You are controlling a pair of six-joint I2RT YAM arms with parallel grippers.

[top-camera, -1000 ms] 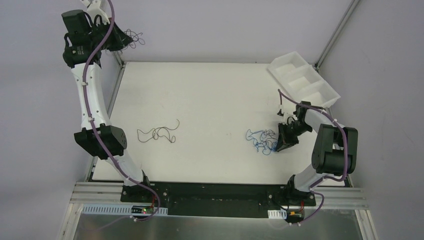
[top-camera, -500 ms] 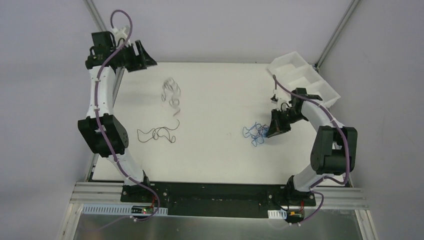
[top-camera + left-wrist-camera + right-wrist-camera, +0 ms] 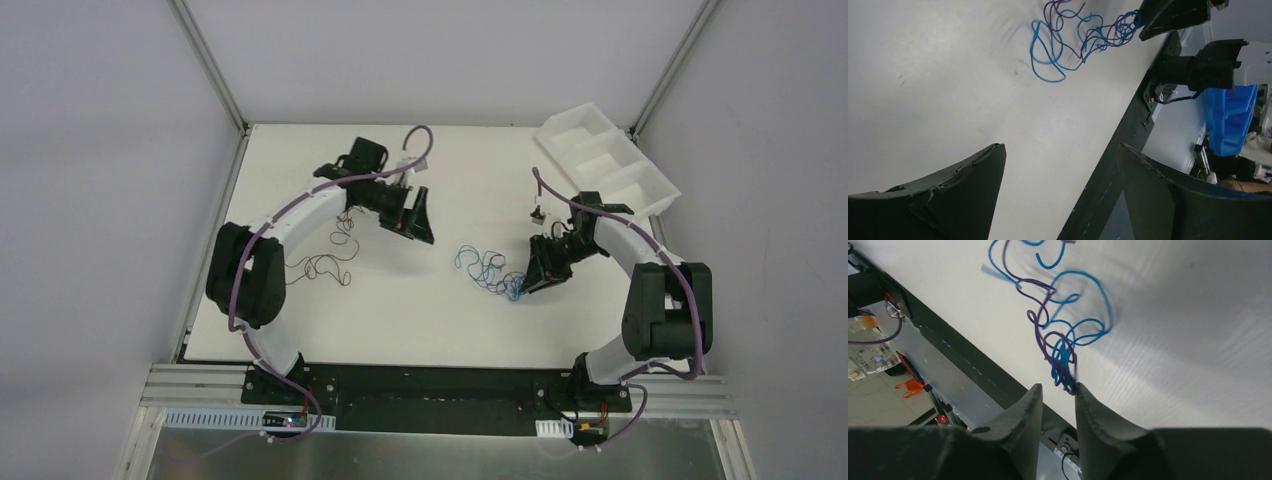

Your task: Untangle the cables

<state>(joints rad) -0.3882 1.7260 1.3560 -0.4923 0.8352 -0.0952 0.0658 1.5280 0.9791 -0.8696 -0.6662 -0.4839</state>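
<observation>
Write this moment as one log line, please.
left tool: open, empty | right tool: opening, fingertips at tangled bright blue and dark curly wires | loose dark curly wire: on white table

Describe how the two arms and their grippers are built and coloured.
Both arms have white link shells with black joint housings, and a thick purple cable clipped along each. The left gripper and right gripper are matte black, with broad, tapering wedge-shaped fingers.

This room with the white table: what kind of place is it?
Probably a robotics lab: two white robot arms bolted to an aluminium-framed white table, and blue plastic storage bins beyond.
</observation>
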